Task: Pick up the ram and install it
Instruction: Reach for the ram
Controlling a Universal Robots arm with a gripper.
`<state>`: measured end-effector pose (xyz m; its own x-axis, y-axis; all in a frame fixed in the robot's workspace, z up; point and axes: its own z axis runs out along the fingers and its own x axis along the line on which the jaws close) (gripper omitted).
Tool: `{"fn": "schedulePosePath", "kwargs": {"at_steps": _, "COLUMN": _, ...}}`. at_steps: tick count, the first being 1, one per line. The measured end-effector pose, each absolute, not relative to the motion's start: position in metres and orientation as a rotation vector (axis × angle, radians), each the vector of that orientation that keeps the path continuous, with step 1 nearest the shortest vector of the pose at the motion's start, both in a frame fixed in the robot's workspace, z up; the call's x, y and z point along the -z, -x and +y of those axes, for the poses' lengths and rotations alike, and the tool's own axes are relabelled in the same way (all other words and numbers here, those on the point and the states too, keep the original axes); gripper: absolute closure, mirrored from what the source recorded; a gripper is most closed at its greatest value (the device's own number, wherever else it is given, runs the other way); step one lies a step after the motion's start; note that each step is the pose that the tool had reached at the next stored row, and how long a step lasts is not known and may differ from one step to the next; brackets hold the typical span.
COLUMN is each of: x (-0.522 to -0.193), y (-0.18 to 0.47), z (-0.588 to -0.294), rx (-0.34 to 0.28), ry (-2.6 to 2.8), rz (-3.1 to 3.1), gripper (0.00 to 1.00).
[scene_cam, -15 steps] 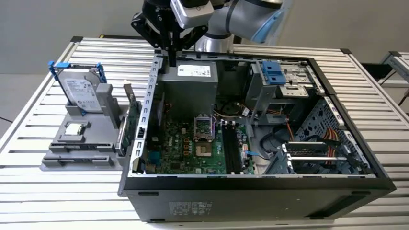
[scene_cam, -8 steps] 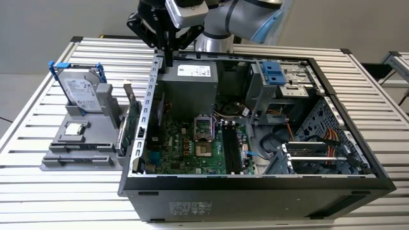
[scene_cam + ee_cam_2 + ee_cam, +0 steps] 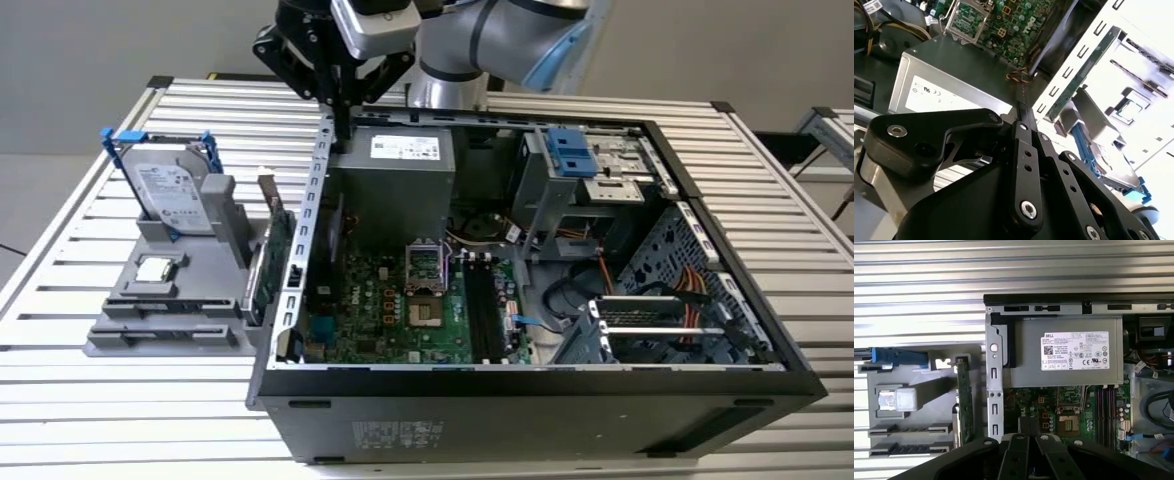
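The ram is hidden from me. My gripper [image 3: 342, 128] hangs shut, with nothing seen between its fingers, over the open computer case's wall [image 3: 318, 180], at the corner by the grey power supply [image 3: 394, 165]. In the second wrist view the black fingers [image 3: 1022, 120] meet in a thin tip above the power supply [image 3: 949, 70]. The black memory slots [image 3: 483, 310] lie on the green motherboard beside the processor socket; the first wrist view has them too [image 3: 1106, 410], well off from my gripper [image 3: 1029, 427]. The grey parts holder [image 3: 120, 335] beside the case has two long narrow slots [image 3: 909, 430].
On the holder stand a hard drive [image 3: 171, 195] in a blue-handled bracket, a small silver processor chip [image 3: 158, 268] and an upright green card [image 3: 274, 255]. The drive cage [image 3: 587, 165] and cables fill the case's side toward the exterior view's right. All rests on a slatted metal table [image 3: 80, 400].
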<state>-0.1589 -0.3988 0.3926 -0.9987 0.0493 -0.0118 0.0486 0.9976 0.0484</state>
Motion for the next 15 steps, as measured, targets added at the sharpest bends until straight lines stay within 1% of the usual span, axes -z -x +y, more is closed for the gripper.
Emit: {"fn": "schedulePosePath", "kwargs": {"at_steps": 15, "x": -0.393, "y": 0.176, "z": -0.399, "rx": -0.075, "ry": -0.068, "rz": 3.135, "gripper": 1.00}}
